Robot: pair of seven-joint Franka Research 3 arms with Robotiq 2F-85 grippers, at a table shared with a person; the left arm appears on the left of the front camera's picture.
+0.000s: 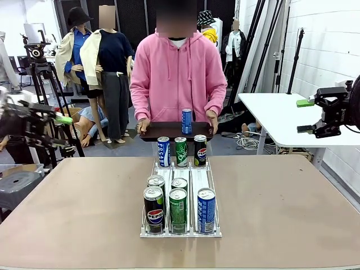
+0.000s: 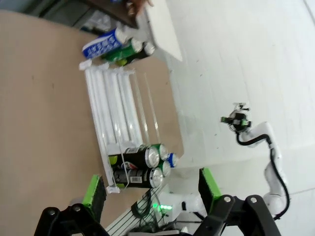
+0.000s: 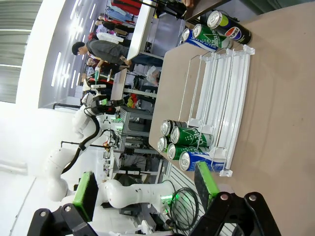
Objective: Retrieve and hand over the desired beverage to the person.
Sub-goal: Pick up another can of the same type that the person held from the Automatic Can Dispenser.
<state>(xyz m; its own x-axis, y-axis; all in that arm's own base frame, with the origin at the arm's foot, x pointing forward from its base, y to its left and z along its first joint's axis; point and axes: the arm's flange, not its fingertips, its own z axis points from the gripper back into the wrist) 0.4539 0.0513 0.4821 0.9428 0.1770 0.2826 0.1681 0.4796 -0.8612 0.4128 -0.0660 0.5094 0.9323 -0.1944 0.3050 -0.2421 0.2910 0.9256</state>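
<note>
We see a tan table (image 1: pixel 84 202) across the near part. Far right, a white table (image 1: pixel 275 112) stands by a white brick wall (image 1: pixel 332 39), with black poles (image 1: pixel 256 45) leaning near it. Grey floor (image 1: pixel 126 147) lies beyond, with cables (image 1: pixel 247 142) under the white table. Far left there's a tripod (image 1: pixel 44 79), near left a grey stool (image 1: pixel 17 188). Dark panels (image 1: pixel 135 17) at the back. Light is bright and even.

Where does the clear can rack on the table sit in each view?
Front view: the clear can rack, mid-table, in the picture's centre.
Left wrist view: the rack, upper left running down to centre.
Right wrist view: the rack, right of centre.
Shared landmark: the far-end blue can.
</note>
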